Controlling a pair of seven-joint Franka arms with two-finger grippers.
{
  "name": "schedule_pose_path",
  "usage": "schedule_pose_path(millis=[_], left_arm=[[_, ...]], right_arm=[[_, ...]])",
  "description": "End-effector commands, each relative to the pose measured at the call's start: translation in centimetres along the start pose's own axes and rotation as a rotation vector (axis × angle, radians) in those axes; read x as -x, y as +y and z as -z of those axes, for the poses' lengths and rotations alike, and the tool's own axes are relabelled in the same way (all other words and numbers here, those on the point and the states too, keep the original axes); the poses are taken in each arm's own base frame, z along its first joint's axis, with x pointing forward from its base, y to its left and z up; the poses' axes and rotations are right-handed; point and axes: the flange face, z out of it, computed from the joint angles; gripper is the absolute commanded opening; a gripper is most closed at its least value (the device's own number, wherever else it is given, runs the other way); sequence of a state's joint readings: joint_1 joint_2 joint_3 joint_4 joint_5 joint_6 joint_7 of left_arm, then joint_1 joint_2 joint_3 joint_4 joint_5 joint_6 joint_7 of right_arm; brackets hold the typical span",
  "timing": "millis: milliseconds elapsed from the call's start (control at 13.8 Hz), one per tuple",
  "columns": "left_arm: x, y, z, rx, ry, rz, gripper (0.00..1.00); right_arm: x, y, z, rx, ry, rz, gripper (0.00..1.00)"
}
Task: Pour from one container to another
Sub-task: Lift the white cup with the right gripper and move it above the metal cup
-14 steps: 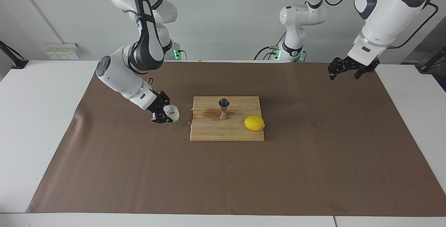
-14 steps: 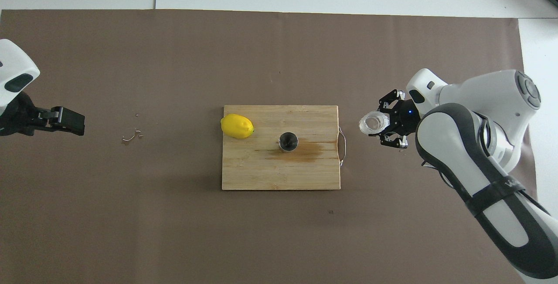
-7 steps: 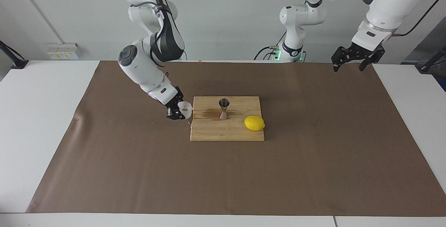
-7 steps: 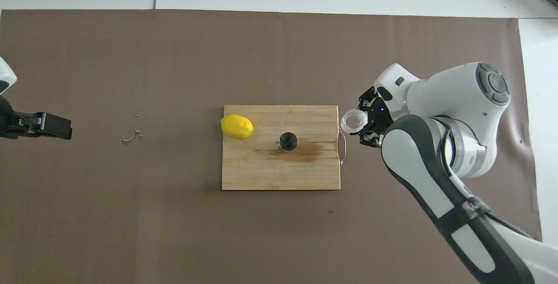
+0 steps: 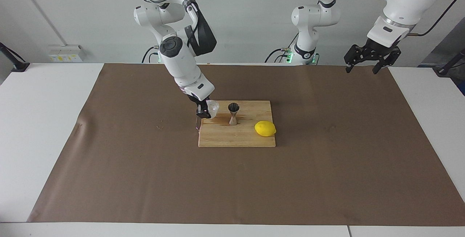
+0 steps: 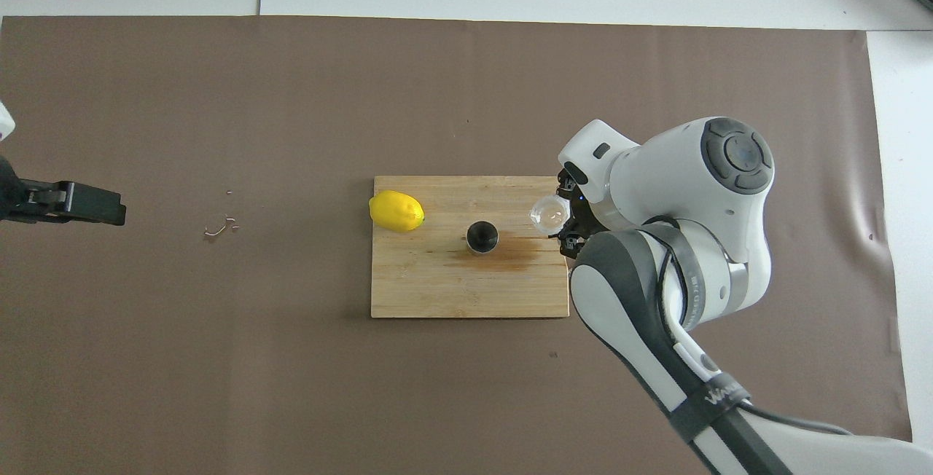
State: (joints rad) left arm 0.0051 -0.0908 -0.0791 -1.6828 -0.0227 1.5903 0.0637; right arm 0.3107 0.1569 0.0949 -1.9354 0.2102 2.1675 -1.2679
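Right end effector pinching the glass cup had swung in from off the cutting board to beside the jigger — pour's basically next — left end effector waited, fingers spread.

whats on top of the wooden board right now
On the board: an upright metal jigger, a lemon, a dark stain. The right gripper holds the glass cup over its edge.
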Motion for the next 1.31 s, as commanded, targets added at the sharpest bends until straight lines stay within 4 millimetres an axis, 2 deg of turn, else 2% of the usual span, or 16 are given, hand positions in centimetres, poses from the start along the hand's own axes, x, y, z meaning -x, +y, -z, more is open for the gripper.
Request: schedule_pose_path(millis=[0, 145, 218, 363, 436, 581, 1017, 1235], left_arm=[[-0.8, -0.4, -0.1, 0.001, 0.017, -0.028, 1.0], [-1.3, -0.6, 0.4, -0.007, 0.02, -0.029, 1.0], [-2.2, -0.8, 1.3, -0.029, 0.021, -0.032, 1.0], [-3.1, -1.2, 0.9, -0.057, -0.065, -0.035, 1.0], [-3.0, -0.9, 1.0, -0.06, -0.07, -0.039, 1.0], [-2.6, -0.8, 1.2, -0.053, -0.079, -0.041, 1.0], [-2.1, -0.6, 0.8, -0.037, -0.037, -0.038, 1.0], [-1.7, -0.3, 0.6, -0.041, -0.015, -0.042, 1.0]], right_arm=[[-1.3, -0.3, 0.6, 0.031, -0.041, 0.001, 0.21], [-2.4, -0.1, 0.9, 0.048, -0.068, 0.02, 0.19], [-2.8, -0.2, 1.0, 0.052, -0.07, 0.015, 0.19], [-4.2, -0.5, 1.4, 0.065, -0.095, 0.028, 0.19], [-4.4, -0.3, 1.8, 0.071, -0.126, 0.021, 0.19], [-6.1, -0.8, 1.9, 0.082, -0.172, 0.022, 0.18], [-6.3, -0.6, 2.6, 0.091, -0.277, 0.028, 0.17], [-7.9, -1.6, 2.3, 0.11, -0.344, 0.087, 0.16]])
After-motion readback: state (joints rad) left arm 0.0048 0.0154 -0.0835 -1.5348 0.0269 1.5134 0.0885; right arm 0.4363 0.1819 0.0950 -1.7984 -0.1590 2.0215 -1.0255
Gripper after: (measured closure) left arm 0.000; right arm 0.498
